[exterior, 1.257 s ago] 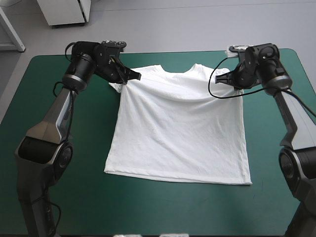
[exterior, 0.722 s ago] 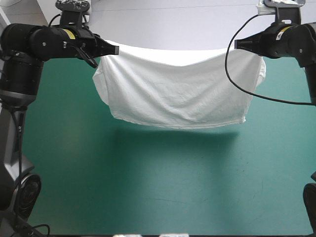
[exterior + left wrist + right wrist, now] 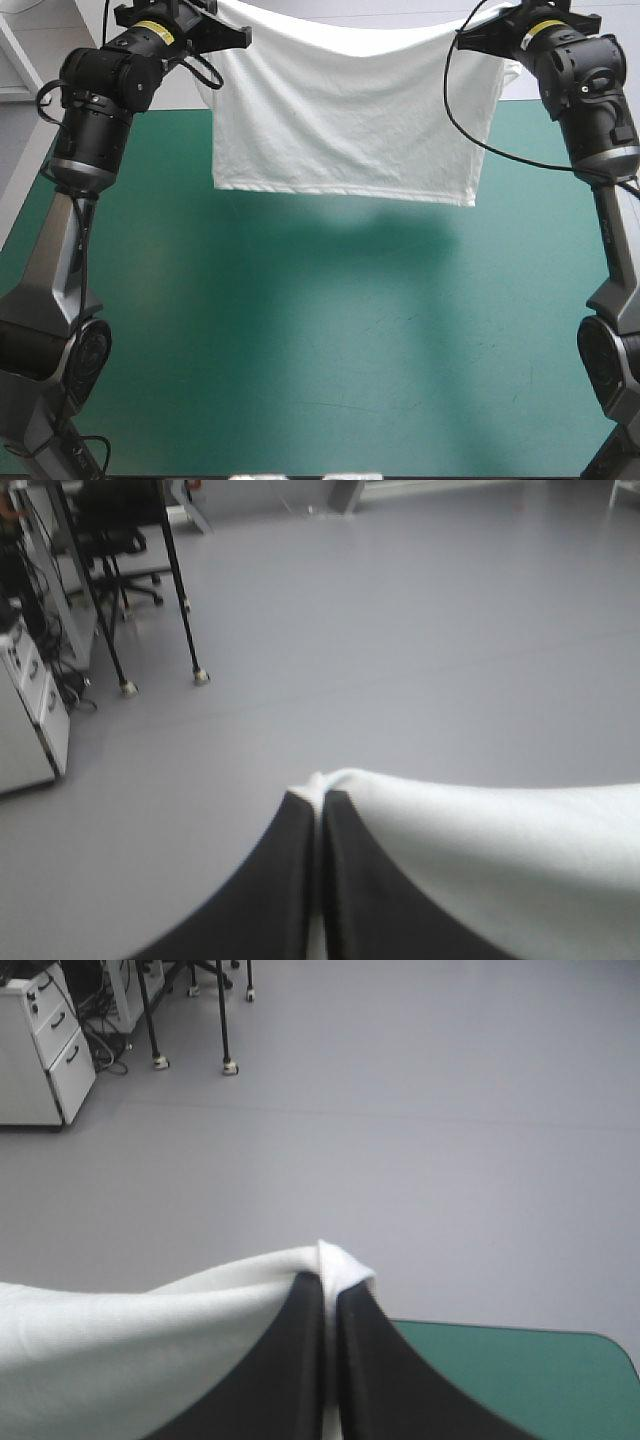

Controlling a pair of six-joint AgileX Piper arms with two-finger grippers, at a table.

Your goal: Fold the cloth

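1. High view: the T-shirt (image 3: 340,110) hangs clear above the teal-green table (image 3: 300,330), stretched between both raised arms.
2. Grip: the left gripper (image 3: 236,38) and right gripper (image 3: 462,40) have black fingers (image 3: 280,880) pressed together, each pinching an upper corner.
3. Risk: little fabric shows past either fingertip; a sharp swing could pull one corner free.
4. Pose: both arms reach high, grippers pointing forward past the table's far edge.
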